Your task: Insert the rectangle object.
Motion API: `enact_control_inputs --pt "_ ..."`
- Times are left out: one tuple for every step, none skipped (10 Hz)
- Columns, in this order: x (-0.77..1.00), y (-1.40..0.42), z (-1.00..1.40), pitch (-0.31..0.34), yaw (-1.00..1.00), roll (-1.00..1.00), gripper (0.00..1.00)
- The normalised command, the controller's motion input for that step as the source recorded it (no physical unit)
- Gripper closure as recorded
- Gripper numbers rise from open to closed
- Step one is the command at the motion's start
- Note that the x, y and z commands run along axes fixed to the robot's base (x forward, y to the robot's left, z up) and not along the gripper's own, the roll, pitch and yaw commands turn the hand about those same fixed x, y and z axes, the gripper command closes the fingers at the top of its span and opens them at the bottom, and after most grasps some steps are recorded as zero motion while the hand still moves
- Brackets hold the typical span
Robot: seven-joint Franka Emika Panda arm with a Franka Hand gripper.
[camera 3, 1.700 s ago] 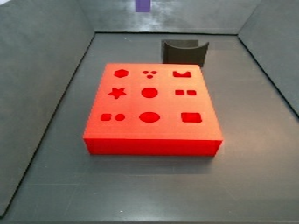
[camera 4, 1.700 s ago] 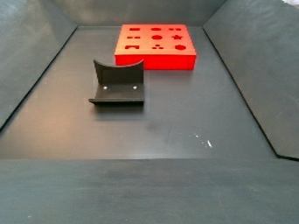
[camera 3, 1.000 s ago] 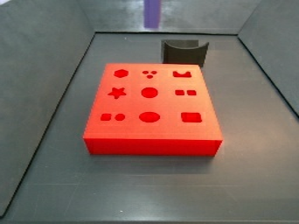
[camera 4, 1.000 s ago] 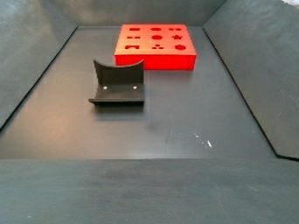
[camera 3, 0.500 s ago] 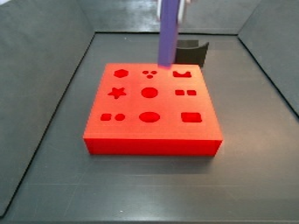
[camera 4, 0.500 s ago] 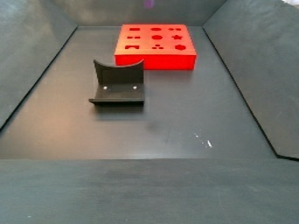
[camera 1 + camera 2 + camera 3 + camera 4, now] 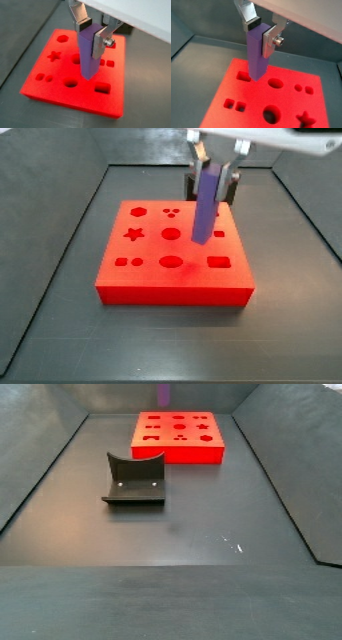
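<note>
Two tool (image 7: 92, 31) fingers clamp the purple bar (image 7: 87, 52) above the red block (image 7: 60, 85).

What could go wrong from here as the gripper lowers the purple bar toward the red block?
The gripper pinches only the top of the long purple rectangular bar, so a catch on the hole's edge might tilt it. Its lower end hangs near the rectangular hole in the red block, but alignment is uncertain; it could land on the surface.

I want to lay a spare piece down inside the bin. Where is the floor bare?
Bare floor spreads between the fixture and the near wall. It is crowded at the red block, where the gripper holds the purple bar above it.
</note>
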Motion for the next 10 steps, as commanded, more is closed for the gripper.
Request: enact_control_inputs --pt "0.11 0.0 -0.17 0.0 -0.98 -0.11 1.0" --pt "0.08 -0.02 -0.17 0.0 -0.99 -0.07 1.0" --pt "0.15 -0.13 -0.04 -0.004 -0.87 -0.05 1.0" --pt "0.17 -0.16 0.0 -0.009 -0.84 -0.06 1.0" --pt "0.19 -0.15 0.0 0.0 -0.83 -0.08 1.0" --pt "0.21 -0.17 0.0 -0.011 -0.8 -0.09 1.0" --pt "0.24 -0.21 0.0 -0.029 -0.75 -0.07 1.0" --pt "0.31 -0.24 -0.03 0.0 -0.71 -0.01 1.0" --pt "0.28 -0.17 -0.01 0.0 -0.75 0.0 1.0" --pt "0.33 -0.01 -0.05 0.036 -0.67 0.03 1.0"
